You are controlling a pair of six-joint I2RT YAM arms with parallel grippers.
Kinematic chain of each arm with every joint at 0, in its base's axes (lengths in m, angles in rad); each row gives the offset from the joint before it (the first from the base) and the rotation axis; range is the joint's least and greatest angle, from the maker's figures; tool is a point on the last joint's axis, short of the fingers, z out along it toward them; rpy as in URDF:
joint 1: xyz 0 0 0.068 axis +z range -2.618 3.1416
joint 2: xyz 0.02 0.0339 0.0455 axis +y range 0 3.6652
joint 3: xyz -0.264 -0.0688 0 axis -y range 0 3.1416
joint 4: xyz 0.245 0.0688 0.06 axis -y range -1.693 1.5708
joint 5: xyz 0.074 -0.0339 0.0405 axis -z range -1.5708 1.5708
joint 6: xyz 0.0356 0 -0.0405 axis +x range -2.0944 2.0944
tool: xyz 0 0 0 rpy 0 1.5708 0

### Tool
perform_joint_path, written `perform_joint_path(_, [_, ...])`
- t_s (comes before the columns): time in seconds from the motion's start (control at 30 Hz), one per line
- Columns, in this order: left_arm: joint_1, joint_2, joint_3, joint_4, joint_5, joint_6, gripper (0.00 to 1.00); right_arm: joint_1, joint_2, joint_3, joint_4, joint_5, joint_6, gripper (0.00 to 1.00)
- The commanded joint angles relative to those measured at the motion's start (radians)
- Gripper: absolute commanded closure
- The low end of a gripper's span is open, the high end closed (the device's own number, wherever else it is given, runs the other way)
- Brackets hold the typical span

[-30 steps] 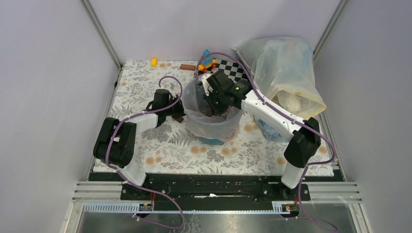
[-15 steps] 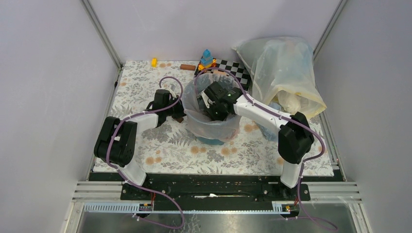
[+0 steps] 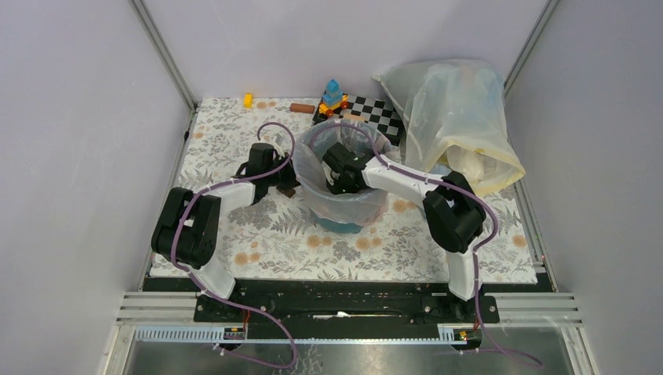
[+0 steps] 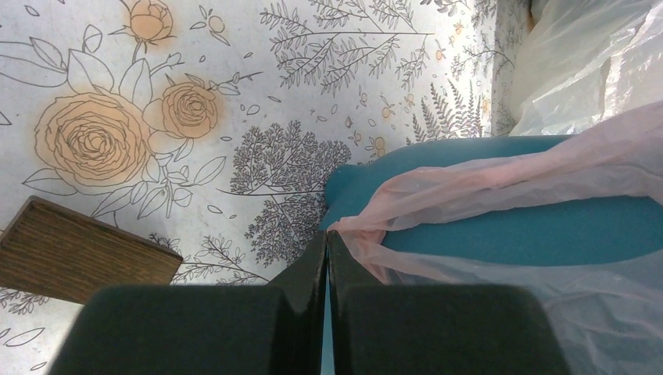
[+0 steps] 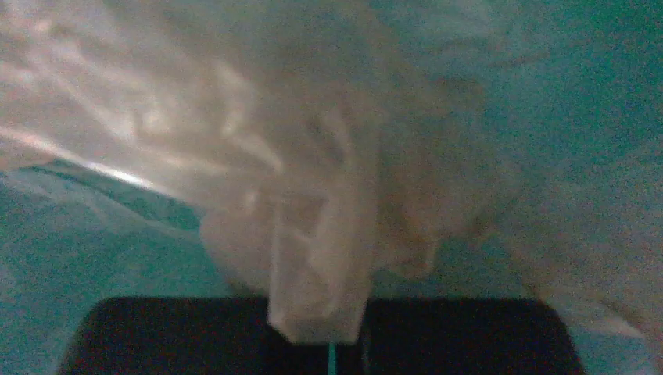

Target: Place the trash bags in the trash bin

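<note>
The teal trash bin (image 3: 344, 224) stands mid-table, lined with a pink see-through trash bag (image 3: 349, 201) that hangs over its rim. My left gripper (image 3: 292, 183) is at the bin's left side, shut on the bag's edge. In the left wrist view (image 4: 328, 236) its jaws pinch the pink film (image 4: 500, 176) against the teal bin wall (image 4: 516, 228). My right gripper (image 3: 338, 176) is down inside the bin. In the right wrist view (image 5: 328, 301) it is shut on a bunched fold of the bag (image 5: 313, 195), with the teal bin wall (image 5: 578, 86) behind.
A large yellowish clear bag (image 3: 461, 117) stands at the back right. A checkerboard (image 3: 377, 114), a toy (image 3: 334, 95), a brown cylinder (image 3: 302, 108) and a yellow block (image 3: 248, 100) lie along the back. A wooden block (image 4: 78, 250) lies by the left gripper.
My right gripper has gone lower into the bin with the bag, and its elbow has folded in closer. The left arm has not moved.
</note>
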Motion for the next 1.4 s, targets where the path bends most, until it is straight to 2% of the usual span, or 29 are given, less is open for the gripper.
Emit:
perform_joint_path(0.0, [-0.007, 0.006, 0.036, 0.052, 0.012, 0.006, 1.0, 0.009, 0.047, 0.011, -0.014, -0.038, -0.022, 1.0])
perform_joint_path(0.3, [-0.014, -0.003, 0.044, 0.051, 0.023, 0.0, 1.0, 0.008, 0.093, -0.024, -0.011, -0.076, -0.028, 1.0])
perform_joint_path(0.57, [-0.014, -0.081, 0.053, 0.02, 0.001, -0.005, 1.0, 0.007, 0.142, -0.02, -0.039, -0.098, -0.045, 1.0])
perform_joint_path(0.83, [-0.016, -0.14, 0.059, 0.006, 0.0, -0.02, 0.94, 0.003, 0.131, -0.111, 0.013, -0.115, -0.03, 0.99])
perform_joint_path(1.0, [-0.016, -0.162, 0.067, -0.019, -0.011, -0.012, 0.92, -0.002, 0.16, -0.101, 0.016, -0.12, -0.02, 0.99])
perform_joint_path(1.23, [-0.016, -0.128, 0.065, -0.023, -0.006, -0.004, 0.96, 0.0, 0.016, -0.138, 0.075, -0.078, 0.009, 0.95])
perform_joint_path(1.37, [-0.015, -0.124, 0.056, -0.018, -0.004, -0.004, 0.94, -0.001, 0.022, -0.134, 0.058, -0.08, 0.01, 0.97])
